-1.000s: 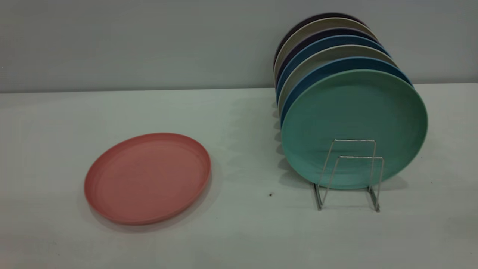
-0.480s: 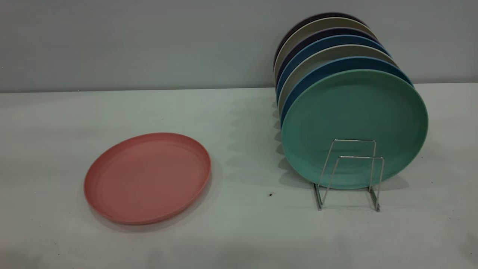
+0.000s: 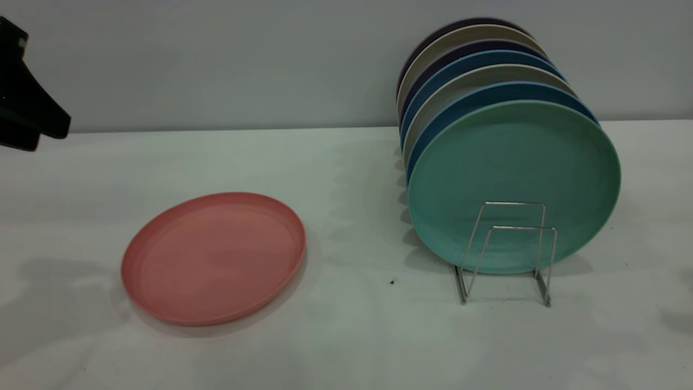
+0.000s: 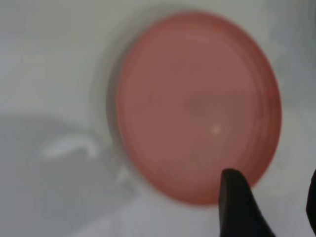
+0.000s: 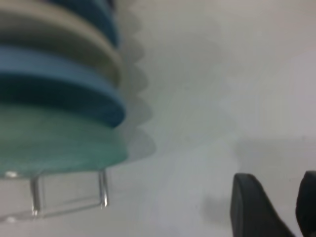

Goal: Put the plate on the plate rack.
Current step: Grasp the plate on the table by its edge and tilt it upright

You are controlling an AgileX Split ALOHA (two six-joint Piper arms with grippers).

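Left hand [image 3: 27, 127] newly above table.

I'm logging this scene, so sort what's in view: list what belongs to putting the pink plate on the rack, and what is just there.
Part of the job:
- salmon-pink plate, flat on the table
- wire plate rack, front loops free
- left gripper, at the exterior view's left edge, open

Just there:
- teal-green plate, upright in the rack
- blue, beige and dark plates racked behind it
- white table

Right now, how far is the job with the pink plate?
Nothing is done yet: the pink plate lies flat on the table, apart from the plate rack. The left claw is open, up and to the left of it, holding nothing. Grasping, lifting and slotting it before the teal plate remain.
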